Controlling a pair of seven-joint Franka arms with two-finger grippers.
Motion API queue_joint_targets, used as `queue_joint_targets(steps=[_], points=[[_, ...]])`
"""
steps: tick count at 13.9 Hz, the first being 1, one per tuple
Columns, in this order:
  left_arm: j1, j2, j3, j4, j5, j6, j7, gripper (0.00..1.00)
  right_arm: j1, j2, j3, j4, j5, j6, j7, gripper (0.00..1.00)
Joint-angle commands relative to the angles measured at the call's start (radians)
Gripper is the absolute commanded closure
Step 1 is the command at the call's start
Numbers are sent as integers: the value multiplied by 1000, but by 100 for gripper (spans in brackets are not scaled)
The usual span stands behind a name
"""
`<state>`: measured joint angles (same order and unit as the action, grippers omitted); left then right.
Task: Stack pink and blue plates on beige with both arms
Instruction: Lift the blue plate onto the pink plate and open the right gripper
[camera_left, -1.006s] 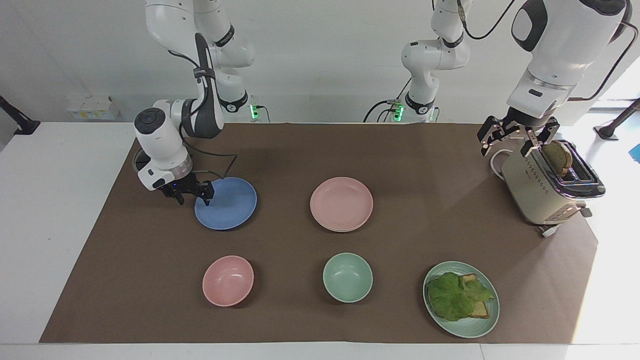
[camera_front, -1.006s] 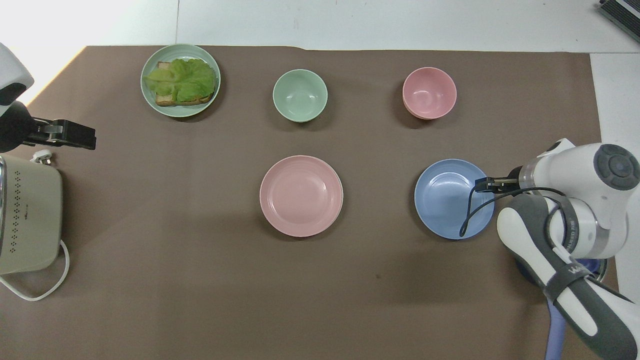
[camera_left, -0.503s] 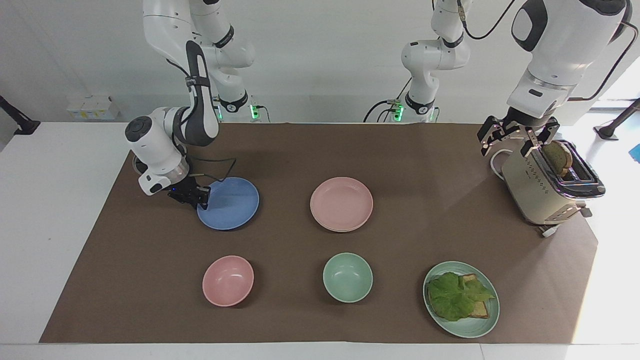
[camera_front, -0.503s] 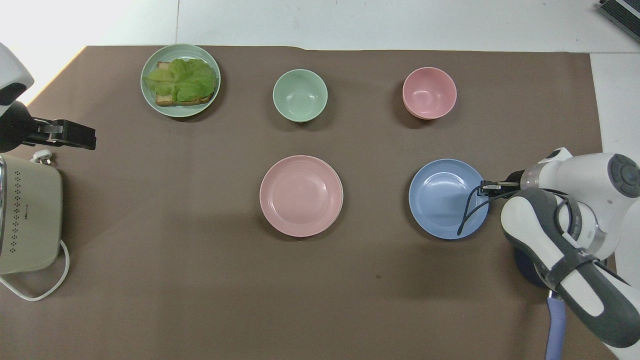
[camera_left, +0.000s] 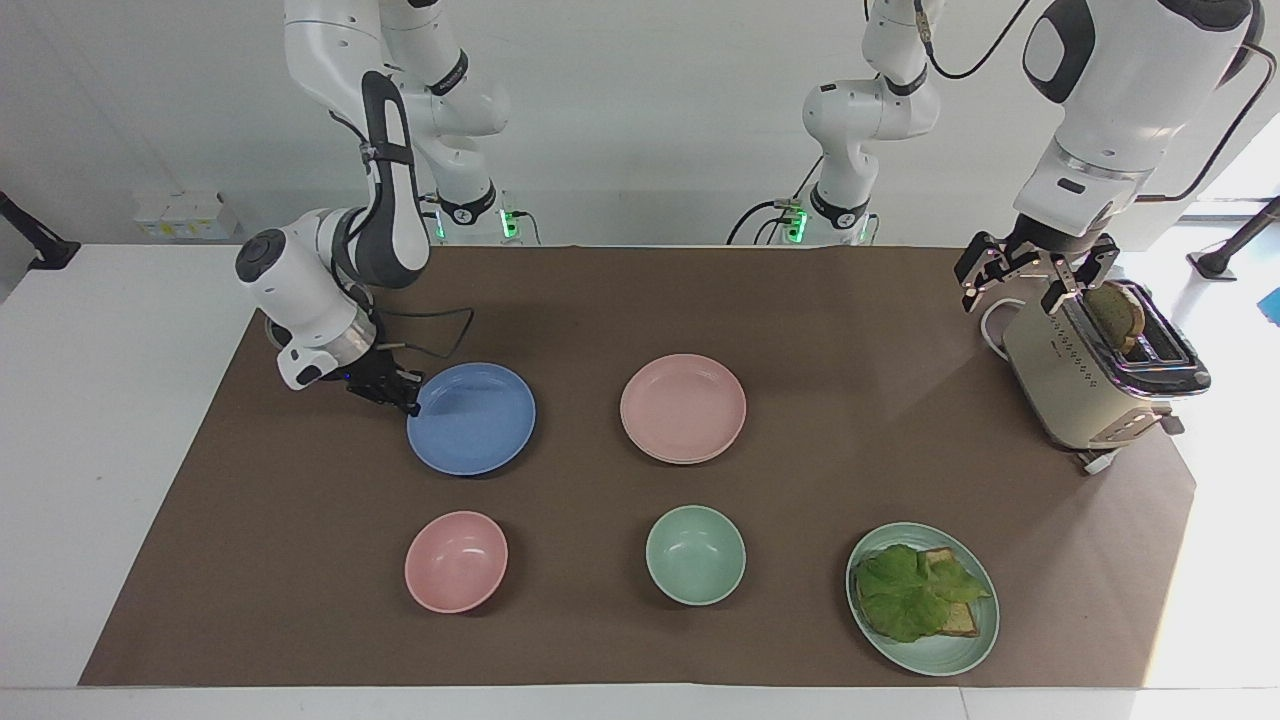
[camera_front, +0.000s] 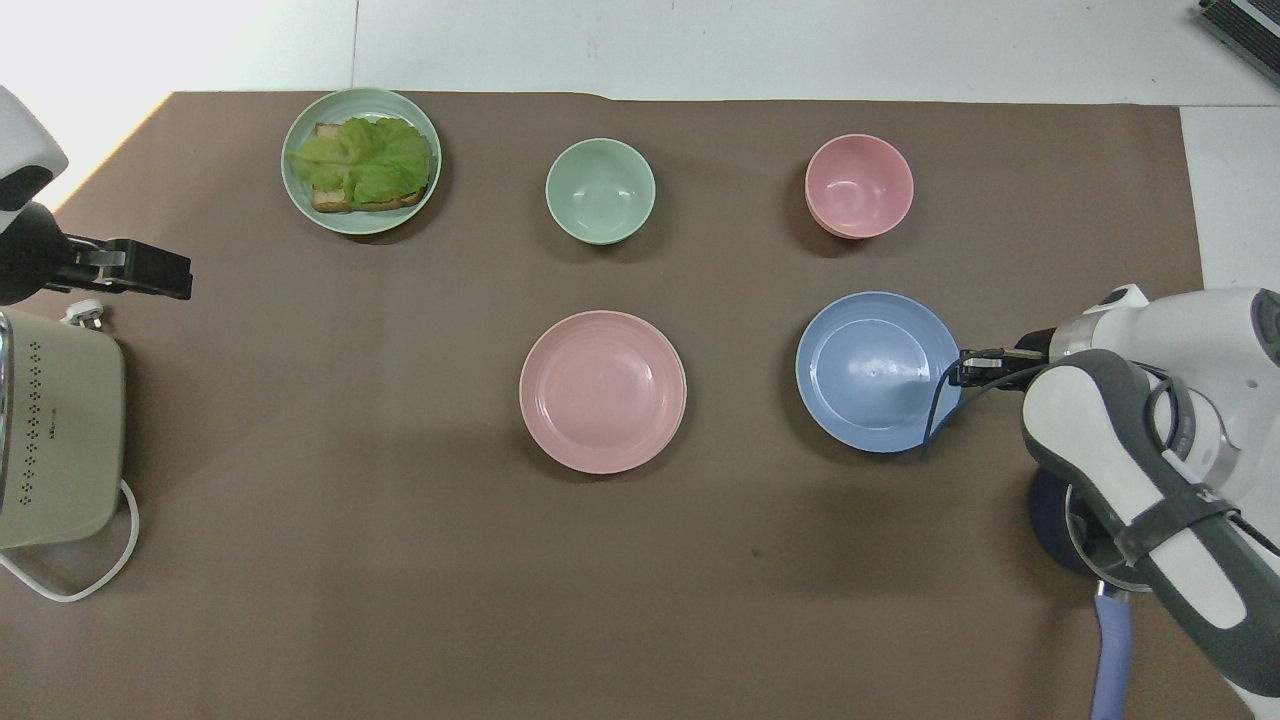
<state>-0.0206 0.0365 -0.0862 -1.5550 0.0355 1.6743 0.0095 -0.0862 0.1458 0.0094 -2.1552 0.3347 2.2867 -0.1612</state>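
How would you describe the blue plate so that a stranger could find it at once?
Start from the brown mat covering the table and go to the right arm's end. There the right end effector is shut on the rim of the blue plate, beside the pink plate. It is the only blue dish.

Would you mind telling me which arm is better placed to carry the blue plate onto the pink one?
Right: its hand is shut on the blue plate rim; the left hand waits over the toaster.

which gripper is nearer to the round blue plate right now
Right. The right gripper is shut on the round blue plate's rim; the left gripper is open over the cream toaster at its own end.
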Motion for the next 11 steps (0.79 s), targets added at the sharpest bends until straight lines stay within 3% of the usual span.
queue_joint_targets(steps=[1, 6, 9, 11], points=[[10, -13, -6, 0, -3, -18, 9, 0, 0, -61, 12, 38, 35, -55, -37, 100], [11, -13, -6, 0, -3, -19, 9, 0, 121, -68, 72, 173, 37, -41, 55, 100], [10, -13, -6, 0, -3, -19, 9, 0, 293, -54, 72, 178, 29, 61, 308, 100], [10, -13, -6, 0, -3, -19, 9, 0, 400, -10, 72, 181, 17, 92, 374, 100]])
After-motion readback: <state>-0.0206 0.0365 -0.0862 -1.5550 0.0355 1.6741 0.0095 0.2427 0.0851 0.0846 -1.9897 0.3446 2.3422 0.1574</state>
